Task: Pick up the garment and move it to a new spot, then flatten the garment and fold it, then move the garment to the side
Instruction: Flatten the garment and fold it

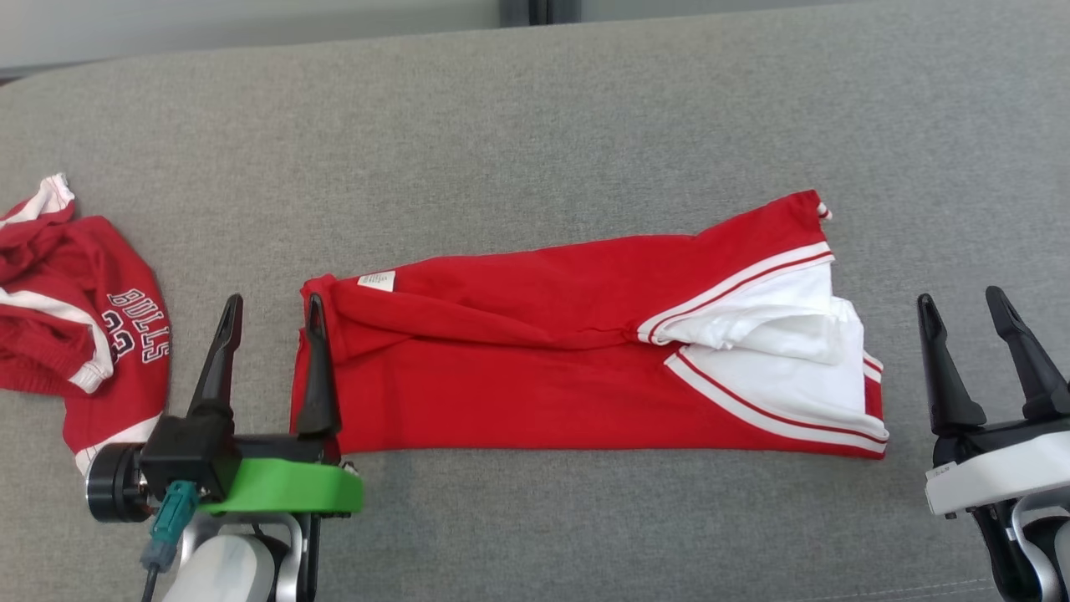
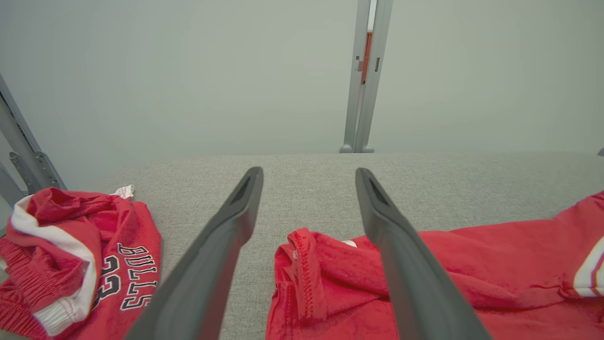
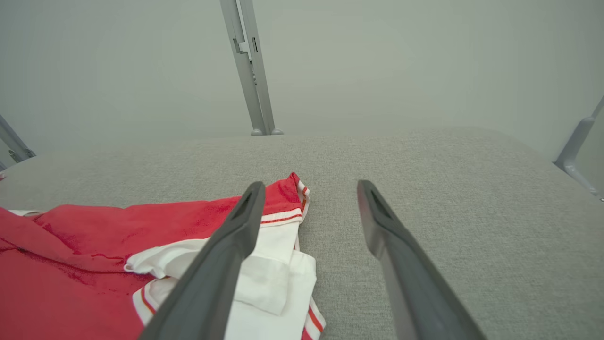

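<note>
At the far left a crumpled red Bulls jersey [image 1: 84,334] lies on the grey fabric tabletop [image 1: 535,125]. Next, the left gripper [image 1: 274,303] holds its fingers wide and empty, straddling the left edge of the red garment with white trim [image 1: 535,368], which lies folded lengthwise at the centre. Just beside its right end the right gripper [image 1: 961,297] is spread wide, holding nothing.

The red garment [image 1: 543,385], folded into a long band, lies flat across the grey bench [image 1: 585,125], its white, striped end to the right.
</note>
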